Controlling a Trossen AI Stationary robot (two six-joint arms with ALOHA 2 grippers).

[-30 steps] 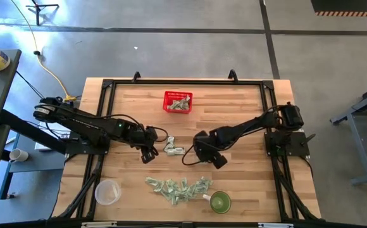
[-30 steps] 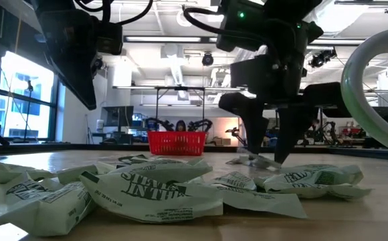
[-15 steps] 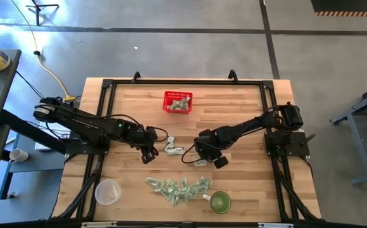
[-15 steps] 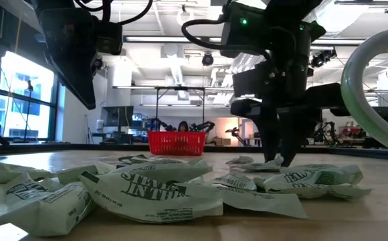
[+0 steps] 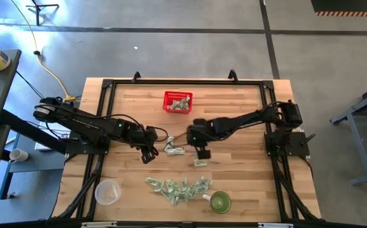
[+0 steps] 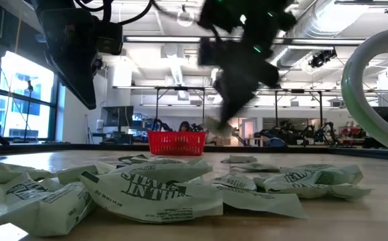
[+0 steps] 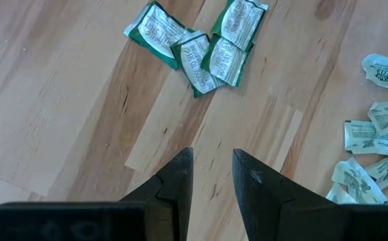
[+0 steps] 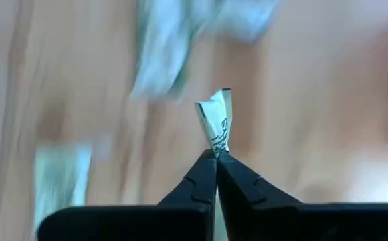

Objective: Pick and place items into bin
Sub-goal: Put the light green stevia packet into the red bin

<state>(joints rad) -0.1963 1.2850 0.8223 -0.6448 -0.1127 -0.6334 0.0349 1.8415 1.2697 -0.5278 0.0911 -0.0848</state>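
The items are small crumpled green-and-white sweetener packets. A pile of them lies near the table's front edge, large in the low view. A small cluster lies mid-table, and a single piece lies just right of it. The red bin stands at the far middle with some pieces inside. My right gripper hovers right of the cluster, shut on one piece. My left gripper hangs open left of the cluster, with nothing between its fingers. My right gripper pinches one end of a small packet between its two fingertips. The rest of the piece sticks out beyond the tips, crumpled and narrow. The fingers slant downward, and the piece is lifted clear of the table.
A round green cup stands at the front right beside the pile, and a clear plastic cup at the front left. A black frame runs around the tabletop. Bare wood lies between the cluster and the bin.
My right gripper has shut on one piece on the table, then risen and swung toward the table's left and far side, rolling as it went. The piece has come up with it. Another piece stays on the wood where the gripper was.
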